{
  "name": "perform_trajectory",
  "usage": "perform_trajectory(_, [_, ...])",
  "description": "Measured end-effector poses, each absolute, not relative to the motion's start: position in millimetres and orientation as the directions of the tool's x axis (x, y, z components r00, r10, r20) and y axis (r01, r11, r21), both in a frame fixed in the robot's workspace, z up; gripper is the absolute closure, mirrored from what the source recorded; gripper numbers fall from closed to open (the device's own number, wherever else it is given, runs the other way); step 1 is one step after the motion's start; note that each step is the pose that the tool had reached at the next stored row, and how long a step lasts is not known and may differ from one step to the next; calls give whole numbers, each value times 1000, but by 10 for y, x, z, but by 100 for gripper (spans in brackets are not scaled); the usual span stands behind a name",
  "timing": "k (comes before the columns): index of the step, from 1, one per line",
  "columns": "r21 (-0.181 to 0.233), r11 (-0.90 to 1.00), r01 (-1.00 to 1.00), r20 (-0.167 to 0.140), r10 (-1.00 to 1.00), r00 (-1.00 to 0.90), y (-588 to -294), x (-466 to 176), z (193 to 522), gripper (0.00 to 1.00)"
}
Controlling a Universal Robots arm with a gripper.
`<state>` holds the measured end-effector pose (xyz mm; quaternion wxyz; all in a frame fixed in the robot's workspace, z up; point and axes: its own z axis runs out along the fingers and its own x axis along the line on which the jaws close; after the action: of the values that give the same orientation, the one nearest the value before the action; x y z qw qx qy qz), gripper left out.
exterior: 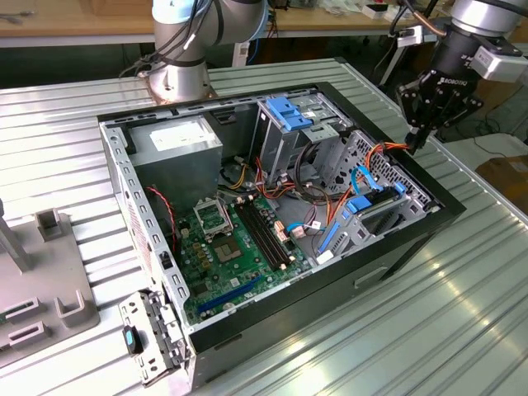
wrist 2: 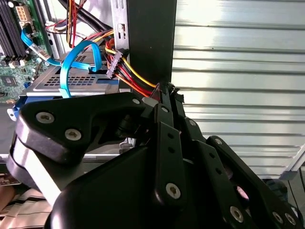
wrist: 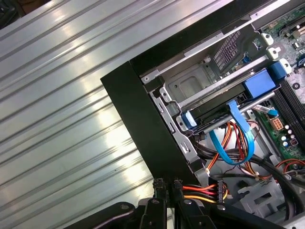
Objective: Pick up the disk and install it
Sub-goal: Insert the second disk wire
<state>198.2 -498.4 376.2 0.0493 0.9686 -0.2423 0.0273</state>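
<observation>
The open computer case [exterior: 272, 214] is lying on the ribbed table [exterior: 462, 313] with the disk [exterior: 367, 210] sitting in its bay, while the gripper [exterior: 417, 140], fingertips together and empty, is hovering at the case rim, risking snagging the power cables [wrist: 205, 191], a closeness the exterior view is revealing.
</observation>
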Motion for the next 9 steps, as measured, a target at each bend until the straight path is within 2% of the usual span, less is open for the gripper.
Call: perform_trajectory(9, [81,-878,-472,79,-467,881,-4985,1683,3762,84])
